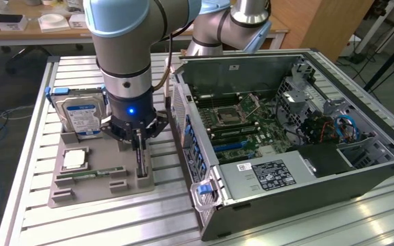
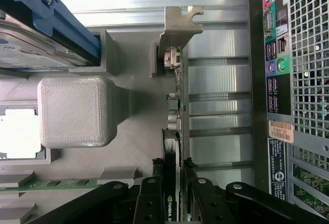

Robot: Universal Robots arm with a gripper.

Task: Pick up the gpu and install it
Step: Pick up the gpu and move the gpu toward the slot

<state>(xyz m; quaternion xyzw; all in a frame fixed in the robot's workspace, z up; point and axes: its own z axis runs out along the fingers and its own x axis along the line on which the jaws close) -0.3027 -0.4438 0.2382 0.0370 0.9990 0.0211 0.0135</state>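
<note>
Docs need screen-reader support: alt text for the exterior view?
The robot arm's gripper is closed on the gpu, which stands on edge in a grey tray. A hard drive stands upright at the tray's far end, and an open PC case sits at the exterior view's right.

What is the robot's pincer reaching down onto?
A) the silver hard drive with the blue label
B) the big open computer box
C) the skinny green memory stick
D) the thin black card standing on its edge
D: the pincer is down over the thin black card with a silver metal bracket, which stands on edge in the grey plastic holder tray.
</note>
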